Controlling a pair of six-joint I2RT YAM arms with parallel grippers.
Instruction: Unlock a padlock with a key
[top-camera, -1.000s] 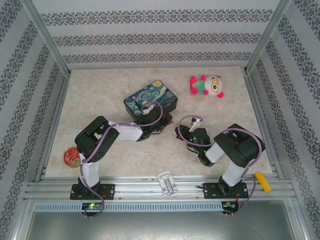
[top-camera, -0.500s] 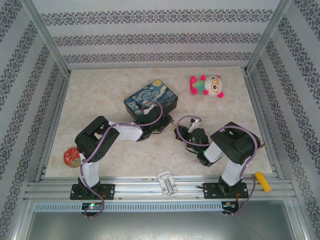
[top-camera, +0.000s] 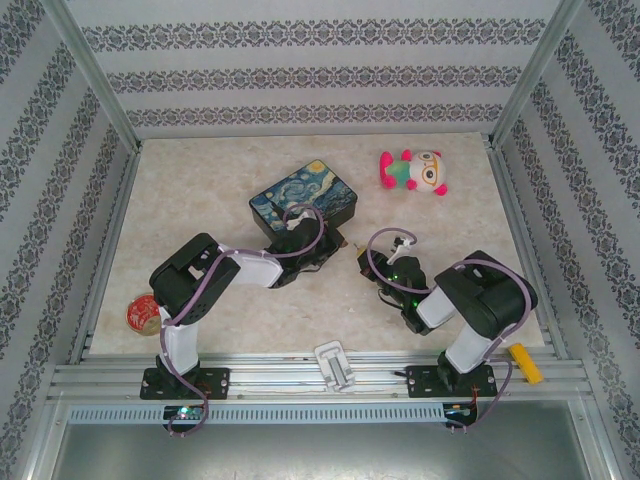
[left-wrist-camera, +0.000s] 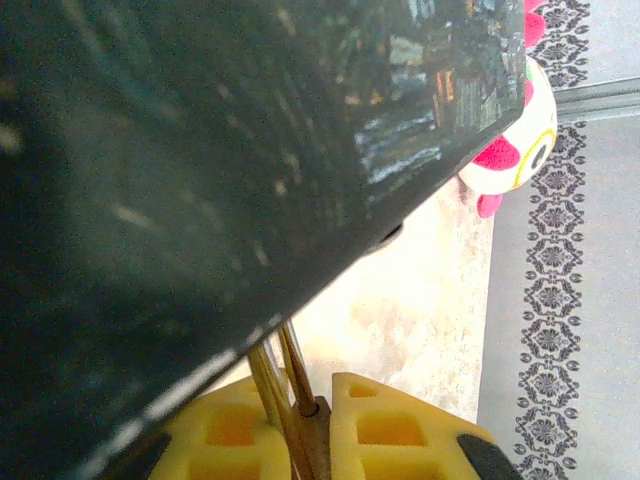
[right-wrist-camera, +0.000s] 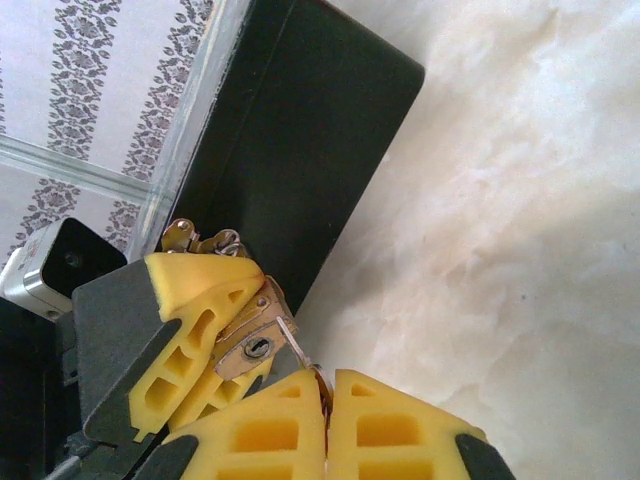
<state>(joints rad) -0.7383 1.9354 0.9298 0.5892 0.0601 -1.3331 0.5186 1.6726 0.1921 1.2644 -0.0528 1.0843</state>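
The small brass padlock (right-wrist-camera: 245, 345) is clamped in my left gripper (left-wrist-camera: 300, 388), which is shut on it; its thin shackle (left-wrist-camera: 292, 365) points up toward the painted tin (left-wrist-camera: 200, 150). In the right wrist view the lock's keyhole face is turned toward me between the left fingers (right-wrist-camera: 195, 290). My right gripper (right-wrist-camera: 328, 378) is shut on the key (right-wrist-camera: 298, 350). The key's slim blade is held just short of the padlock. From above, the left gripper (top-camera: 335, 243) and the right gripper (top-camera: 362, 262) nearly meet near the tin's front corner.
The starry-painted tin (top-camera: 302, 203) lies just behind both grippers. A pink and white plush toy (top-camera: 413, 171) sits at the back right. A red round object (top-camera: 141, 313) lies at the left edge, and a white piece (top-camera: 335, 365) and a yellow piece (top-camera: 525, 362) lie on the front rail.
The left gripper has closed on the padlock and pushed slightly right. The right arm has swung its elbow to the right and drawn the key slightly back from the lock.
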